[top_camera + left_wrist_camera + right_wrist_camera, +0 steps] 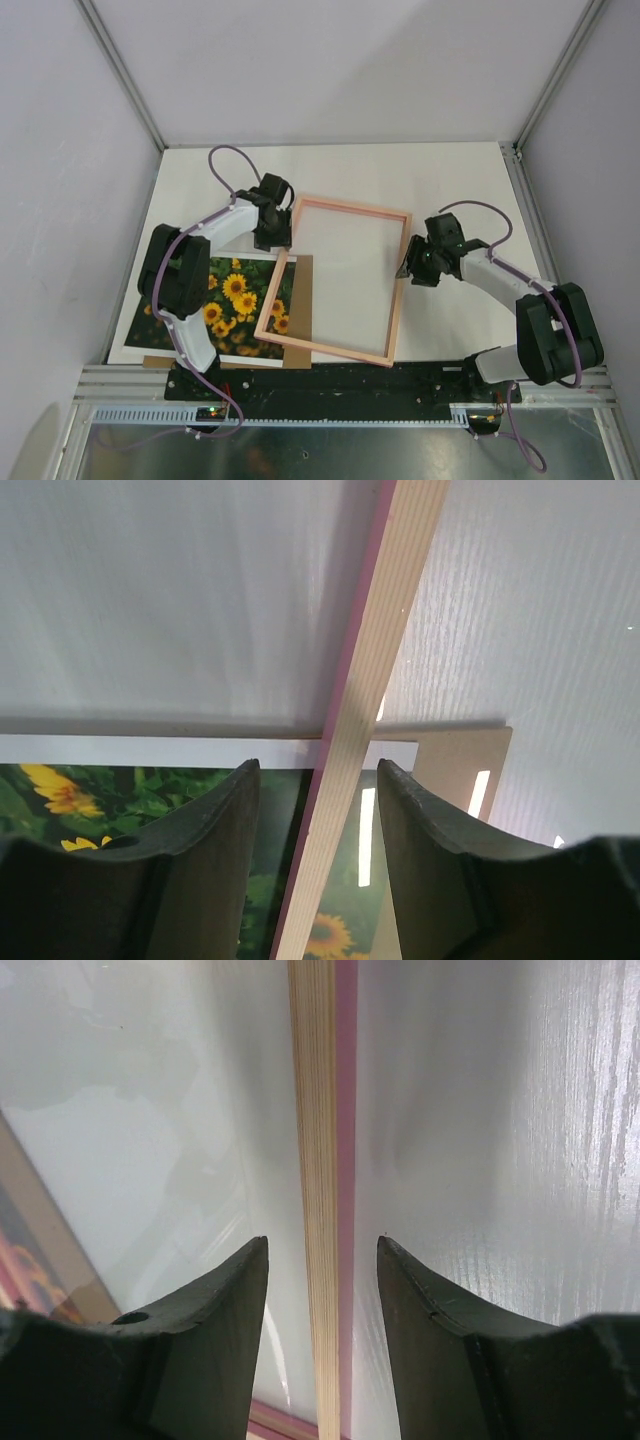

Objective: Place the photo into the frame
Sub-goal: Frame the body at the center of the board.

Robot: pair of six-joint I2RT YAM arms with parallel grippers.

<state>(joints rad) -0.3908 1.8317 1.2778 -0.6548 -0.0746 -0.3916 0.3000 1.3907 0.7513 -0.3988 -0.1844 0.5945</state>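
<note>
Jaws part-open on left gripper (318, 765) and right gripper (322, 1240), each astride a frame (350, 206) rail (gaps show, nothing clamped), frame merely overlaps photo (235, 290) edge, insertion not done.

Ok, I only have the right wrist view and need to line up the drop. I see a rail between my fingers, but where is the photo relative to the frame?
Observer: The photo lies face up on the left side of the table. Only the near-left corner of the frame overlaps it.
Operator: Is the other arm on the frame too?
Observer: The left gripper straddles the opposite long rail near its far end, jaws open with a gap on either side.
Operator: Anything under the photo?
Observer: A brown board, sticking out past the photo's right edge.
</note>
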